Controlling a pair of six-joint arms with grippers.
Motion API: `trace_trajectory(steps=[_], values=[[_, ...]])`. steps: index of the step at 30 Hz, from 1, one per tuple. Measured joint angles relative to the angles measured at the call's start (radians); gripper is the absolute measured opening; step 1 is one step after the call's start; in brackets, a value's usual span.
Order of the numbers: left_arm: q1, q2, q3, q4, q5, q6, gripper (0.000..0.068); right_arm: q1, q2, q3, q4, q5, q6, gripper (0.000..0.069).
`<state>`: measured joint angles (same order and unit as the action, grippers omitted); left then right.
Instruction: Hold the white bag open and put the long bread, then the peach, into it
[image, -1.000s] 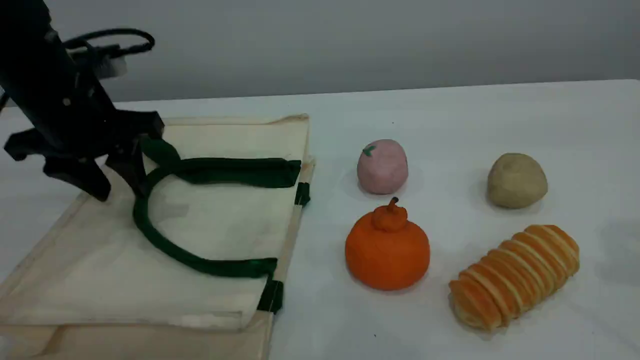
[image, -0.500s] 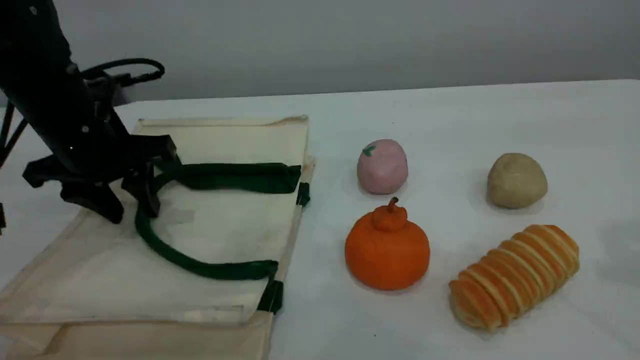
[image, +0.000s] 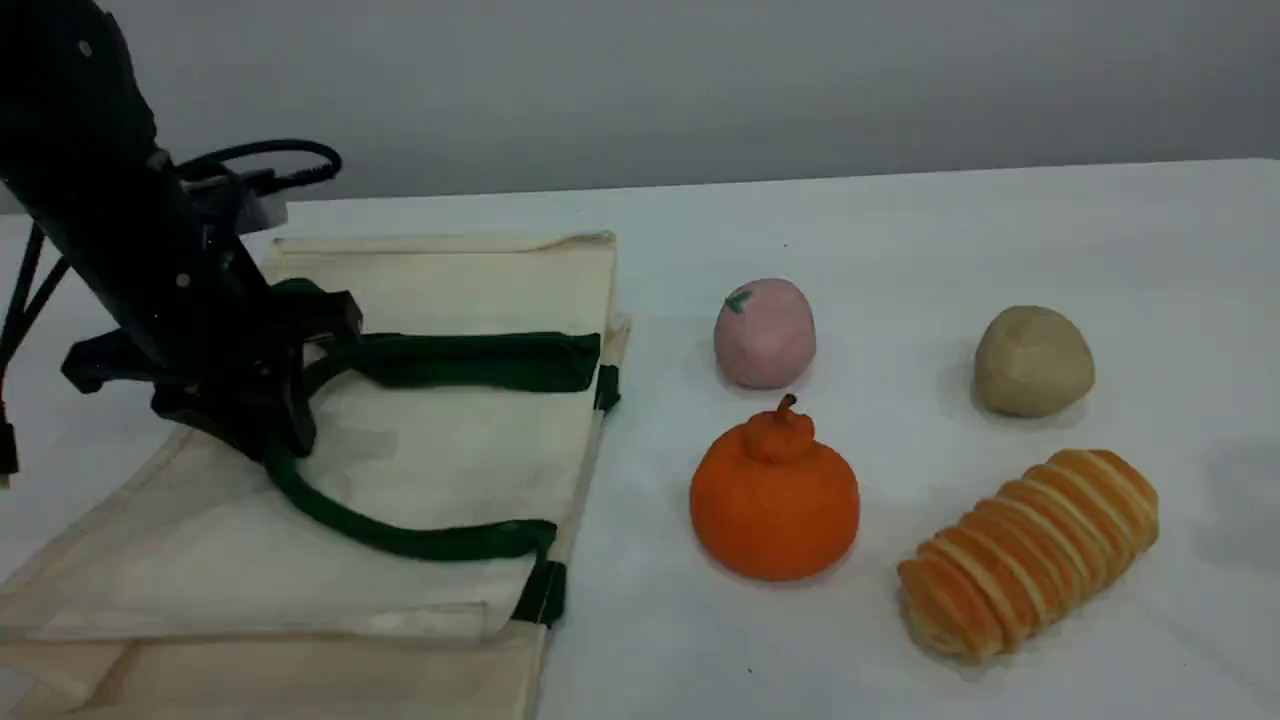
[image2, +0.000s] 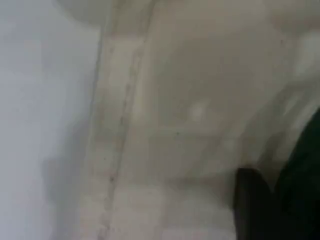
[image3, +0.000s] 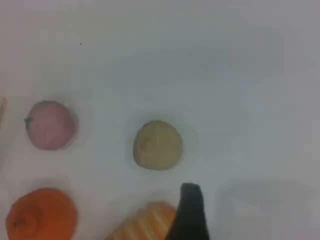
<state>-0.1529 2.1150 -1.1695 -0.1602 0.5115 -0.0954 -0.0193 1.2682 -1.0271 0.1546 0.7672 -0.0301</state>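
We note the left gripper (image: 272, 435) down on the white bag (image: 450, 440), fingers pressed together on its green handle (image: 400, 540) at the loop's bend. The bag lies flat on the counter (image: 900, 220), left side. The peach (image: 765, 333) sits beside the bag's rim, the long bread (image: 1030, 552) front right. The right gripper (image3: 190, 215) is spread, holding nothing, above the foods.

Matte black left arm (image: 110, 220) bears a looping black cable (image: 285, 146) and angular left gripper (image: 272, 440).
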Motion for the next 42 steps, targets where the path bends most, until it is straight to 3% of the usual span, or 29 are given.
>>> trace_trajectory(steps=[3, 7, 10, 20, 25, 35, 42], values=[[0.000, 0.000, 0.000, 0.000, 0.001, 0.021, 0.0097, 0.000, 0.000, 0.000, 0.000, 0.000, 0.000, 0.0554], [0.000, -0.003, -0.016, 0.000, 0.019, 0.065, 0.0097, 0.000, 0.000, 0.000, 0.000, 0.000, 0.000, 0.0554], [0.000, -0.003, -0.068, 0.000, 0.093, 0.095, 0.0097, 0.000, 0.000, 0.000, 0.000, -0.005, 0.000, 0.0554], [0.000, -0.003, -0.377, -0.003, 0.492, 0.272, 0.0097, 0.000, 0.000, 0.000, 0.000, -0.026, -0.001, 0.0554], [0.000, -0.004, -0.549, -0.052, 0.683, 0.352, 0.0097, 0.000, 0.000, 0.000, 0.000, -0.031, -0.004, 0.0554], [0.000, -0.107, -0.672, -0.203, 0.715, 0.506, 0.0097, 0.000, 0.032, 0.000, 0.081, 0.006, 0.030, 0.0554], [0.000, -0.213, -0.677, -0.306, 0.714, 0.640, 0.0097, 0.000, 0.132, 0.000, 0.141, 0.129, 0.114, 0.0554]])
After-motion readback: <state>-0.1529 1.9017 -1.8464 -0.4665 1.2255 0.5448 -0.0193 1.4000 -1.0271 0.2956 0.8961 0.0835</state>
